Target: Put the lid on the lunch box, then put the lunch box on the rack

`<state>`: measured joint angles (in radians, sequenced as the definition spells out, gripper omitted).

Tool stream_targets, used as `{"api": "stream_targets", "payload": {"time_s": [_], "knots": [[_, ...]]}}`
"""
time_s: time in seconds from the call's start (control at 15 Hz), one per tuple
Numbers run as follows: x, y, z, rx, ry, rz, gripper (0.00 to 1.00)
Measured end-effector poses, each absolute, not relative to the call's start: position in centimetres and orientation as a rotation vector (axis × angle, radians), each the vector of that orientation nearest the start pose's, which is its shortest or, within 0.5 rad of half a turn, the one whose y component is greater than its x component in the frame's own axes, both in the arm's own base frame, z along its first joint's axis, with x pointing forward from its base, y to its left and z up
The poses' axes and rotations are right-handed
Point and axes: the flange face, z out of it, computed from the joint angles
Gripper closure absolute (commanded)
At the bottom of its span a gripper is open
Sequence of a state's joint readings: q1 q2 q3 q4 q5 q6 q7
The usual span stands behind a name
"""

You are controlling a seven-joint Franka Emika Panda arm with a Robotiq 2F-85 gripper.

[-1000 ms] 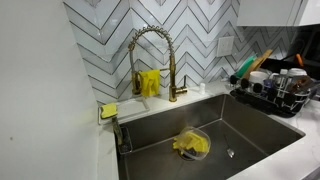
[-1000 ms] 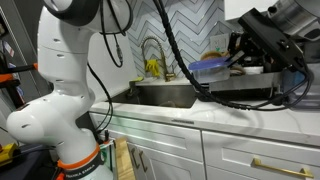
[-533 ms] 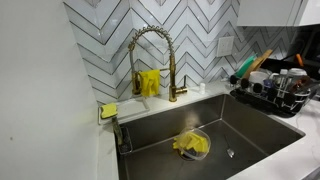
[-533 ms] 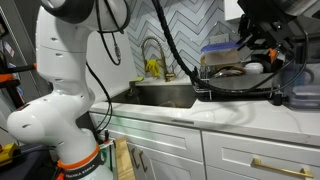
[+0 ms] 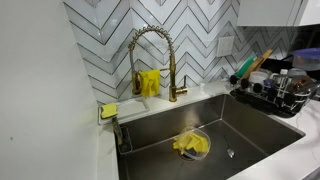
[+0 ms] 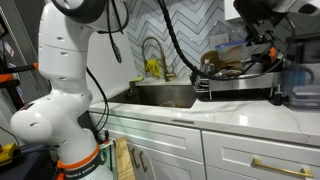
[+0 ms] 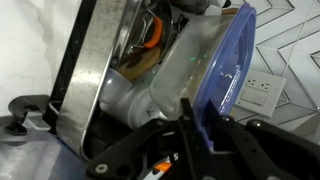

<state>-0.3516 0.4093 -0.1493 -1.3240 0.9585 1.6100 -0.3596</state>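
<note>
The jaws are clamped on one edge of the lunch box point(image 7: 185, 75), a cloudy, see-through tub with its blue lid point(image 7: 226, 70) fitted. It sticks out tilted ahead of the jaws, over the black wire rack point(image 6: 235, 88).

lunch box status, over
gripper shut on lunch box, blue lid on. Held at the rack, not released. metal bowl close beneath.

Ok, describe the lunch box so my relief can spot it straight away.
Find the steel sink; the black wire rack sits on the counter at its end. The lunch box is at that rack, in the gripper: a clear tub with a blue lid, unlike the metal bowl beside it.
</note>
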Motion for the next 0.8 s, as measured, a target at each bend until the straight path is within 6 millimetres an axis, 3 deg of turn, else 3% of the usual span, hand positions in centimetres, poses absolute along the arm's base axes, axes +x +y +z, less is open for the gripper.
{"api": "stream_targets", "payload": {"time_s": [0.8], "knots": [[67.0,-16.9,51.8,-2.382,0.266,-0.315,0.96]]}}
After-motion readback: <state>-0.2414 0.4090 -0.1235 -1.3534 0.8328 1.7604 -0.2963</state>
